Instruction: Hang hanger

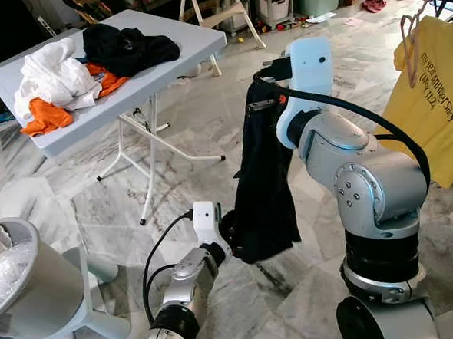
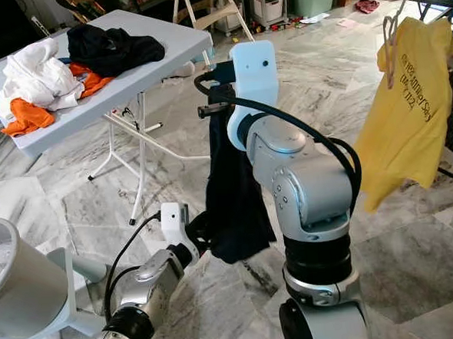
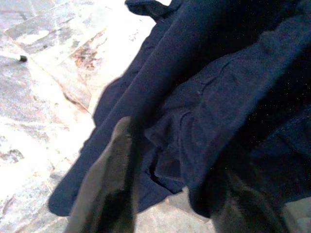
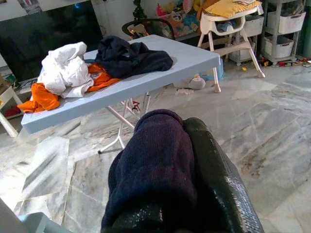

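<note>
Held high in the right tool (image 1: pixel 271 86), clamped on its top: a dark garment (image 1: pixel 264 182), long axis hanging straight down to well above the floor. Low at its hem, the left tool (image 1: pixel 224 235), fingers (image 3: pixel 104 189) apart around a fold, probably touching cloth. Farther right, beyond the right arm, a yellow shirt (image 1: pixel 430 99) already hung; nearer to the right tool.

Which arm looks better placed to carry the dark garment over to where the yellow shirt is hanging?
Right, probably. The right gripper holds the dark garment up by its top, on the side of the yellow shirt. The left gripper is low at the hem.
</note>
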You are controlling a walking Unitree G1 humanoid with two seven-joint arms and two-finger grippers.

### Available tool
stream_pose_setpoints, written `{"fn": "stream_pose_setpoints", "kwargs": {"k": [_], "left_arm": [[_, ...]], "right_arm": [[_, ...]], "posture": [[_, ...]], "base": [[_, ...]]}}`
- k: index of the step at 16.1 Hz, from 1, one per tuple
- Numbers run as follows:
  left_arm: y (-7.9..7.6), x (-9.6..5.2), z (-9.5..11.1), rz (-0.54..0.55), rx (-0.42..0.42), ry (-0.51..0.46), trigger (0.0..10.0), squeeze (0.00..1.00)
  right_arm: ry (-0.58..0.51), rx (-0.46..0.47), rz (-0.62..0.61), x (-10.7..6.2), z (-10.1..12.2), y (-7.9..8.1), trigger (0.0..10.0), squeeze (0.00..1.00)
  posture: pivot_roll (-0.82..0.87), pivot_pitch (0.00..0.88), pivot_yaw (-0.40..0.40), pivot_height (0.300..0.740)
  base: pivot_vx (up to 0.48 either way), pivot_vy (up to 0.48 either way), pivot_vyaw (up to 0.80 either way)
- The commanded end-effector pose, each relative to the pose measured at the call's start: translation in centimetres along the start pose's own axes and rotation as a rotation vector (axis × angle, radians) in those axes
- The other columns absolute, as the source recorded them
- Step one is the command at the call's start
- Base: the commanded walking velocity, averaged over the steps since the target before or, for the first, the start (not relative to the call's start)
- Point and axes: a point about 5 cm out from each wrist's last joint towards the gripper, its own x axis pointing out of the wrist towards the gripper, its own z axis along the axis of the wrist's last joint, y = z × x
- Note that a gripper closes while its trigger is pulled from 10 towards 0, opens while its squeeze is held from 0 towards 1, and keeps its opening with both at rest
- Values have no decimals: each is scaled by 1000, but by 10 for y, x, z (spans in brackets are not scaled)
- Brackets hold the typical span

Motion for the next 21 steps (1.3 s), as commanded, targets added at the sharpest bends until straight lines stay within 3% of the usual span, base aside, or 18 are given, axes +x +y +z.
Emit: {"fn": "stream_pose_setpoints", "kwargs": {"k": [1,8,12,18,21], "left_arm": [[6,-1,2,26,-3,-1,0,0],[21,-4,23,90,23,-81,0,0],[30,-10,35,107,52,-101,0,0],[35,-23,54,87,142,-127,0,0],[36,-34,58,92,238,-71,0,0]], "right_arm": [[-62,-6,38,-1,13,9,0,0],[-38,-18,16,3,0,4,0,0],[-10,-69,-43,8,-17,-8,0,0],[39,-95,-78,13,-43,-16,0,0],[65,-156,-119,16,-62,-25,0,0]], "posture": [[-265,60,157,740],[-233,44,150,740],[-208,35,147,740],[-170,29,145,740],[-150,26,143,740]], "base": [[0,0,0],[0,0,0],[0,0,0],[0,0,0],[0,0,0]]}}
